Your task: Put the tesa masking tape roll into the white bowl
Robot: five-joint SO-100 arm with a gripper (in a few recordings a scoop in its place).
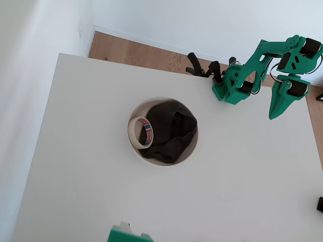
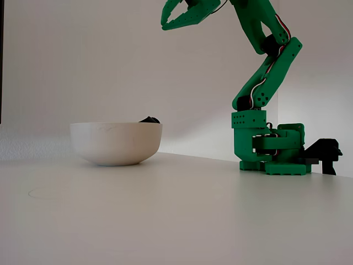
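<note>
From the overhead view I see the tesa masking tape roll (image 1: 141, 131) already lying inside the white bowl (image 1: 135, 149), tucked against the bowl's left inner wall as that picture shows it. The ring is tilted, leaning on the wall, with its red and blue printed core facing up and to the right. Beside it, touching it, a dark crumpled cloth (image 1: 171, 131) covers most of the bowl's floor. The bowl sits near the middle of the white table (image 1: 91, 191), a little closer to the far edge, where the arm is mounted, than to the near one.

In the fixed view the bowl (image 2: 116, 143) stands on the table's left part, and a bit of the dark cloth (image 2: 149, 119) peeks over its rim; the tape itself is hidden by the bowl wall there.

My green arm is raised high above its base (image 2: 270, 152) at the table's far edge, near the right corner in the overhead view. The gripper (image 1: 278, 106) hangs high, well apart from the bowl and off to its right. In the fixed view the gripper (image 2: 169, 15) is up near the top edge, its two fingers shut together, holding nothing.
</note>
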